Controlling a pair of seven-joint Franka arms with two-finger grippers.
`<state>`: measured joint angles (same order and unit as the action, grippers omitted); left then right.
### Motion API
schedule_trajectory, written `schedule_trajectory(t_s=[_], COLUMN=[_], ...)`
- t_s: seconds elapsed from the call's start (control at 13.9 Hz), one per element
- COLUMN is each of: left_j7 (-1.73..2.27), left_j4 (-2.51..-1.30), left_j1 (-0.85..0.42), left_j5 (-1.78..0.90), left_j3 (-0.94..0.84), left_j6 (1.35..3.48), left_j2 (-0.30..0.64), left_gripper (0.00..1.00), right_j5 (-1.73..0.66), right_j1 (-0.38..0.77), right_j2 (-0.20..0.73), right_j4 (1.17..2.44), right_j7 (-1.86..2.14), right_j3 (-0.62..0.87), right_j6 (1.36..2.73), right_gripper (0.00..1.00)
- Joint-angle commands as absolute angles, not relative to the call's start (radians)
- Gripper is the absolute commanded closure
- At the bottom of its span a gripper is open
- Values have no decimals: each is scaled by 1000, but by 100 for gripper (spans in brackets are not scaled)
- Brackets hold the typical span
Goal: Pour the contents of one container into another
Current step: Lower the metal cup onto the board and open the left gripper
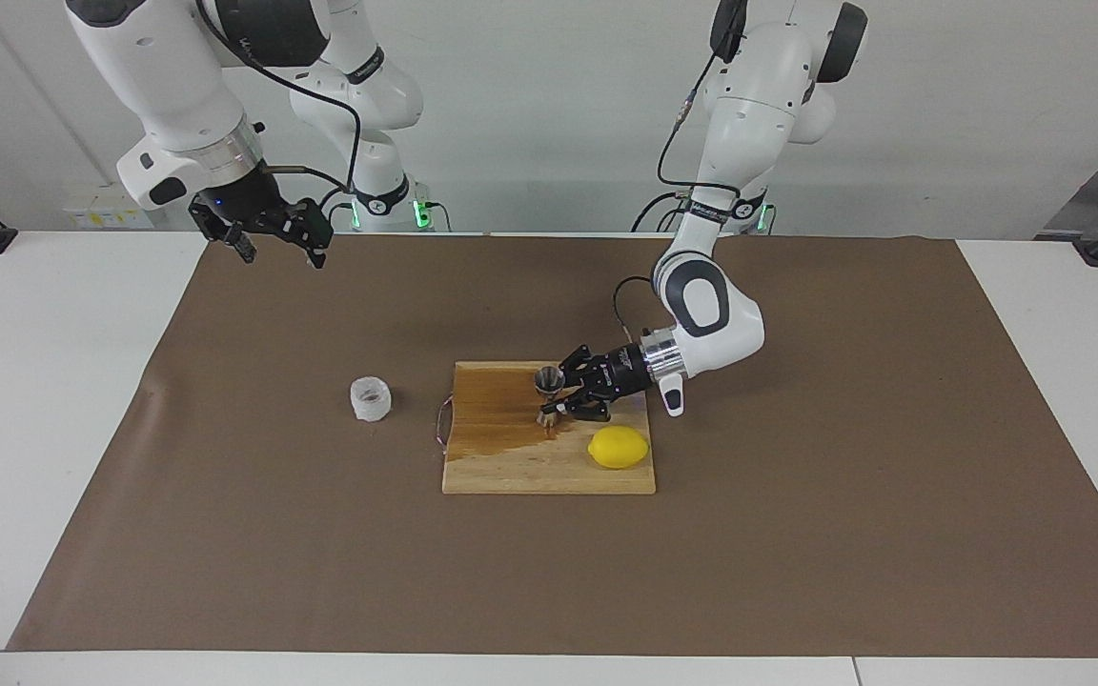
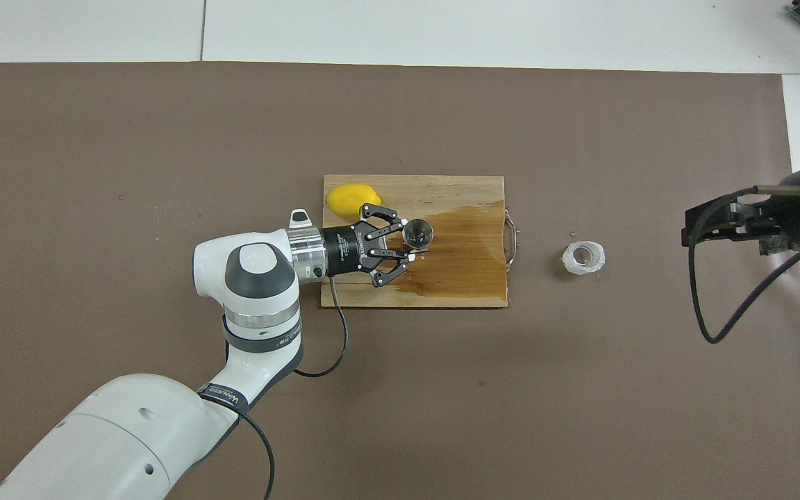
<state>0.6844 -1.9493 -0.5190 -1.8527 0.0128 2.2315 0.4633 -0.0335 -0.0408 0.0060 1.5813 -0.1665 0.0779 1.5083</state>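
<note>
Steadiness is required: the jigger (image 1: 549,393), upright on the cutting board (image 1: 497,467), must not be tipped; whether it is gripped by the left gripper (image 1: 559,401) cannot be told. The right gripper (image 1: 277,250) is parked, released, above the mat (image 1: 797,534).

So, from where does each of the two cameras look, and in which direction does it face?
Facing view: high across the table, facing the robots; both arms show whole, the left gripper at the small shiny steel hourglass-shaped jigger, the right gripper waiting raised.
Overhead view: high above the robots' end, looking steeply down; the left arm enters from the bottom, only the right gripper shows.
Shared: wooden cutting board, yellow lemon, small translucent white ribbed plastic cup, in mirrored places.
</note>
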Motion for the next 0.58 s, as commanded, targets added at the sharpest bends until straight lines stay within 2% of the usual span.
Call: schedule_trajectory(t_s=[0.0,0.51], left_j7=[673,686], left_j4=[-1940,-1944], left_j1=[-534,-523], left_j5=[-1859,-1619], left_j3=[28,37], left_j6=[2235,2250], left_j2=[465,425], left_gripper=[0,0], right_j5=[-55,-55], right_j1=[-49,-49], right_j2=[-8,-8], right_j4=[1588,1588], right_j7=[-166,-164], right_j3=[81,81], right_j6=[1496,1496], right_gripper=[0,0])
